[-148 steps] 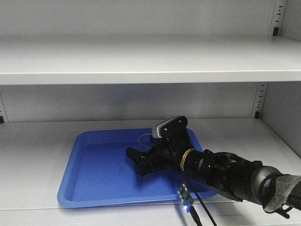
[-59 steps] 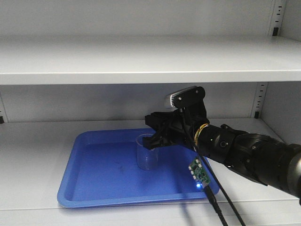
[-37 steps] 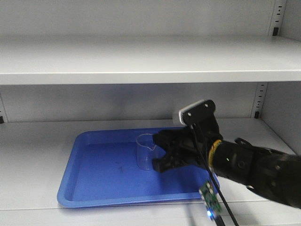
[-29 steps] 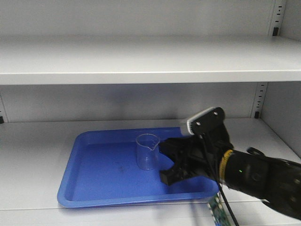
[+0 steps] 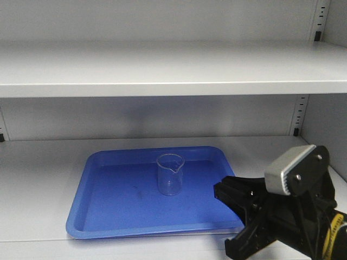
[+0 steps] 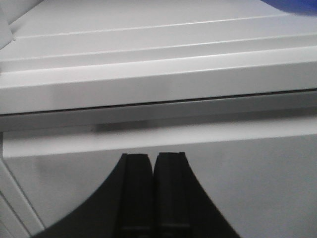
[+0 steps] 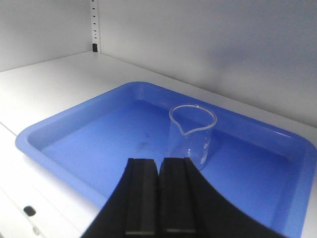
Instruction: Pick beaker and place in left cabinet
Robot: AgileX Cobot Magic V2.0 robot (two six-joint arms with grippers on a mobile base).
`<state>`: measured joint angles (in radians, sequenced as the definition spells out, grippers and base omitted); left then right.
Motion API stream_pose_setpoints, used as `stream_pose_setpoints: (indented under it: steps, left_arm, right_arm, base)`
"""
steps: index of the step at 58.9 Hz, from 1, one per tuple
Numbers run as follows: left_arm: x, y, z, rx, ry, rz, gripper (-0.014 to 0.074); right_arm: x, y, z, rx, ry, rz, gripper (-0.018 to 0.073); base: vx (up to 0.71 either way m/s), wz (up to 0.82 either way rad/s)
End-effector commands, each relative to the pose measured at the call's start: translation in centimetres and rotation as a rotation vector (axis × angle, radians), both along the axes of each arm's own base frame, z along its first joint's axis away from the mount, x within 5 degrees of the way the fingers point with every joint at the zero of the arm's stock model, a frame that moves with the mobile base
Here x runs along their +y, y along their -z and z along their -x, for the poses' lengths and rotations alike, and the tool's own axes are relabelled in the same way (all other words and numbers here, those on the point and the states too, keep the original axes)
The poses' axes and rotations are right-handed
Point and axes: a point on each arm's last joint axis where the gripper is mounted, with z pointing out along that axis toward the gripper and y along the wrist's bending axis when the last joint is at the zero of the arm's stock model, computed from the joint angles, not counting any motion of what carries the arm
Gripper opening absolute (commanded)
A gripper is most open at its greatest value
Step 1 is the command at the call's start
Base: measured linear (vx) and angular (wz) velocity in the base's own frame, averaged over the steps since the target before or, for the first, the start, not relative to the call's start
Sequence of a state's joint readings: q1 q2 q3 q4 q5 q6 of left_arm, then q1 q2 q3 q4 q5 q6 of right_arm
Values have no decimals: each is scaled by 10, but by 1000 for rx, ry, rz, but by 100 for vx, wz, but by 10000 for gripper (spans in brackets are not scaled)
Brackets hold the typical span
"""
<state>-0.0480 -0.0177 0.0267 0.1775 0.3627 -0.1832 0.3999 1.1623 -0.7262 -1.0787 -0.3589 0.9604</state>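
beaker upright in blue tray on left cabinet shelf, ahead of and apart from right gripper | right jaws pressed together, empty | left gripper jaws pressed together, facing shelf edges, tips in full view

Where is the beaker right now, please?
In the front view, the beaker stands upright near the middle of the blue tray on the cabinet's lower shelf, left of and clear of the right gripper.
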Motion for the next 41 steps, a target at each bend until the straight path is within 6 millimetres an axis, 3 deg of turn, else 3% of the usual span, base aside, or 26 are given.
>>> stream_pose_setpoints:
  steps: [1, 33, 41]
  left_arm:
    - [-1, -12, -1, -99, 18, 4, 4]
    - [-1, -12, -1, -99, 18, 4, 4]
    - [-1, -12, -1, -99, 18, 4, 4]
  right_arm:
    - [-1, -12, 6, -45, -21, -43, -6]
    - [-2, -7, 5, -20, -4, -40, -6]
    - [-19, -12, 0, 50, 191, -171, -6]
  base:
    - [0, 0]
    - [0, 0]
    - [0, 0]
